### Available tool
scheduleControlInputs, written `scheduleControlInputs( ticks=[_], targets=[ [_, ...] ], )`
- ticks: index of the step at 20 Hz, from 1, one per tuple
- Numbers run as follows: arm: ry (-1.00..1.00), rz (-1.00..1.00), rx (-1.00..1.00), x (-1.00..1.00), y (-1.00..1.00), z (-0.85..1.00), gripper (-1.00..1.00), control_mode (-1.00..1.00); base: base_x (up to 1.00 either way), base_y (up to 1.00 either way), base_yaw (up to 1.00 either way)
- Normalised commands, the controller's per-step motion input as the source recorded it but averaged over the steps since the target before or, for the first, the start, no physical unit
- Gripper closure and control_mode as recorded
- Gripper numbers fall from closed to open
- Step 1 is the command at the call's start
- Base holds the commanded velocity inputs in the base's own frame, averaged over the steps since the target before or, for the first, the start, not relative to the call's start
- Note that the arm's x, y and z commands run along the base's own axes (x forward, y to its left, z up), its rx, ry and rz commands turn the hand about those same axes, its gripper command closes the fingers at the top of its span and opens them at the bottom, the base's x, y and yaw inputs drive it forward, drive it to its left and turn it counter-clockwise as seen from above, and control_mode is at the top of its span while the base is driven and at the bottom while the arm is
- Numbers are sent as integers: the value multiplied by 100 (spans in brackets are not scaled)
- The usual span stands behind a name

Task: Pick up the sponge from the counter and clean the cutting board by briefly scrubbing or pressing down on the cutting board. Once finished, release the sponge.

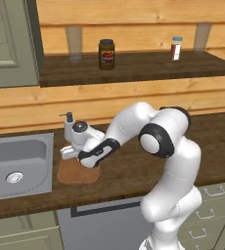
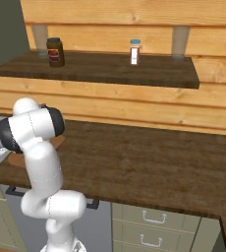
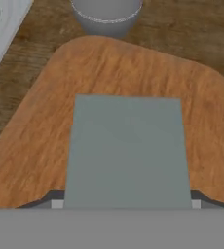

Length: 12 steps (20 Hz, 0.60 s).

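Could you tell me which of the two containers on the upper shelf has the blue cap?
The small white bottle toward the shelf's right has the blue cap and a red label. The dark jar to its left is wider, dark brown, with a black lid.

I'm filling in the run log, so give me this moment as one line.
phase: scrubbing | gripper: shut on sponge | sponge: over cutting board, contact unclear | counter: soap dispenser behind board

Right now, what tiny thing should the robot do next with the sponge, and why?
Probably press down a little and rub. The claw holds the sponge over the cutting board, grey-blue side toward the camera; whether it touches the wood is unclear.
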Motion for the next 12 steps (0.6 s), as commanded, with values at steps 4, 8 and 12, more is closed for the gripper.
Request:
scheduleControlInputs(
  ticks=[4,8,12],
  targets=[
    [-8,0,-1,-10,0,90,100,-100,0,0,0],
    [-2,0,-4,-3,0,73,100,-100,0,0,0],
    [14,4,-1,11,17,-17,-100,-100,0,0,0]
  ],
)
